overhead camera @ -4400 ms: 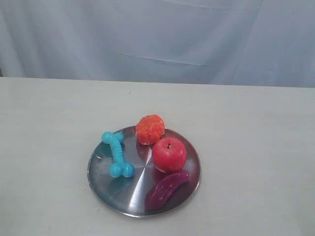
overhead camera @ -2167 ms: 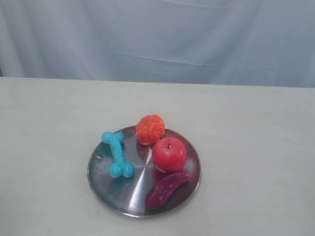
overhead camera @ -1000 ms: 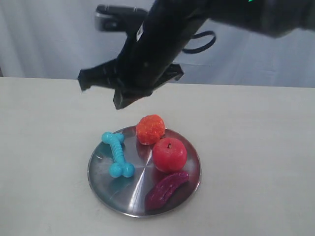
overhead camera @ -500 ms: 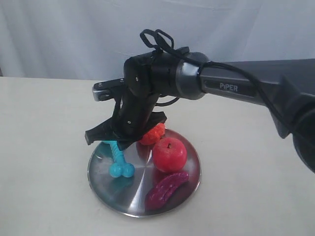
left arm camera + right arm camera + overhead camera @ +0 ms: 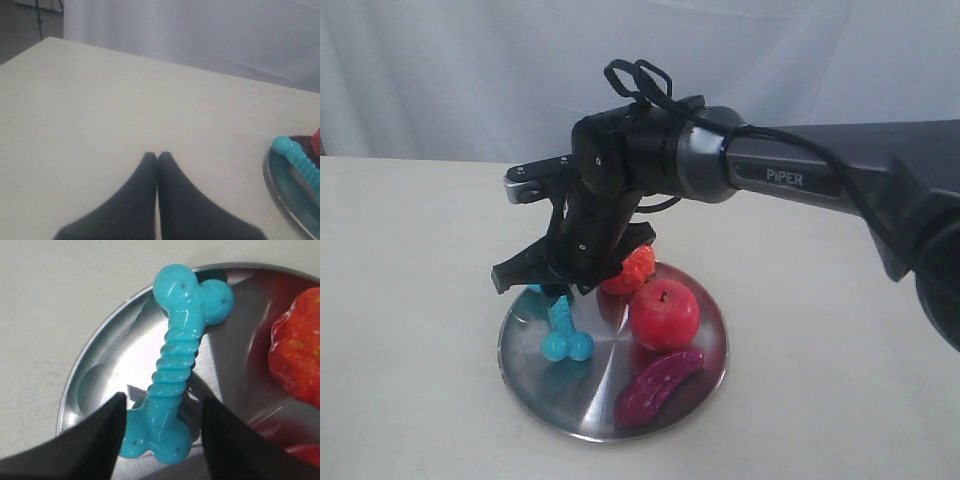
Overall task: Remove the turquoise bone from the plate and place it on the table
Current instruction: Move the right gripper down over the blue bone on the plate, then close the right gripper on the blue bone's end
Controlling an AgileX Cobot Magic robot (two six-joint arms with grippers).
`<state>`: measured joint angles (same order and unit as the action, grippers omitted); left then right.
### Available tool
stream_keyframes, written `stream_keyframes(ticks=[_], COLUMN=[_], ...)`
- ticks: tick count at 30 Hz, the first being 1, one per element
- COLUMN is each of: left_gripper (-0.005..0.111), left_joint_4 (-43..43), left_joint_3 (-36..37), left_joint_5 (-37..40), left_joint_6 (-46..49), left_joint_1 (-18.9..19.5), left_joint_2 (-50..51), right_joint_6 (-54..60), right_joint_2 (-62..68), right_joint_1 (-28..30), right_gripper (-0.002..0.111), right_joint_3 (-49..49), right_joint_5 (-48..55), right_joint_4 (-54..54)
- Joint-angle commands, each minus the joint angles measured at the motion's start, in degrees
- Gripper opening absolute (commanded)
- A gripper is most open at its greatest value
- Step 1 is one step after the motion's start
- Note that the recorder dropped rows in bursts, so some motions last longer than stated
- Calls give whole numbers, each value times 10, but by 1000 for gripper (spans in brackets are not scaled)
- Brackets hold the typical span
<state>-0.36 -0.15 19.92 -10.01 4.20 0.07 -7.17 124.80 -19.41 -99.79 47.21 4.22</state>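
On plate: turquoise bone, apple, orange ball, purple toy; right tool spread astride bone; left tool clenched.

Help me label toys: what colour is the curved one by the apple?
The curved toy is dark purple, clearest in the exterior view.

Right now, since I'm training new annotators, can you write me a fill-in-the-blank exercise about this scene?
The turquoise ribbed rubber bone rests on the round shiny steel ____.
The right end effector straddles the bone with its jaws ____.
The left end effector, seen against the pale cream table, has its jaws ____.
Missing words: plate; open; shut.
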Motion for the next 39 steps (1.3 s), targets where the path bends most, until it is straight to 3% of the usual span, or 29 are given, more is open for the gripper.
stream_keyframes(ticks=[1,16,33,36,39], left_gripper=[0,0,0,0,0], left_joint_4=[4,4,4,4,4], left_joint_3=[1,1,1,1,1], left_joint_5=[-3,-3,-3,-3,-3], left_joint_6=[-1,-1,-1,-1,-1], left_joint_1=[3,3,3,3,3], left_joint_2=[-1,-1,-1,-1,-1], right_joint_6=[7,6,6,6,6], right_joint_2=[3,61,76,76,76], right_joint_1=[0,0,0,0,0], right_gripper=[59,59,58,49,27], right_joint_3=[-4,-4,-4,-4,-4], right_joint_5=[-9,-111,-119,-119,-119], right_joint_4=[4,-1,-1,-1,-1])
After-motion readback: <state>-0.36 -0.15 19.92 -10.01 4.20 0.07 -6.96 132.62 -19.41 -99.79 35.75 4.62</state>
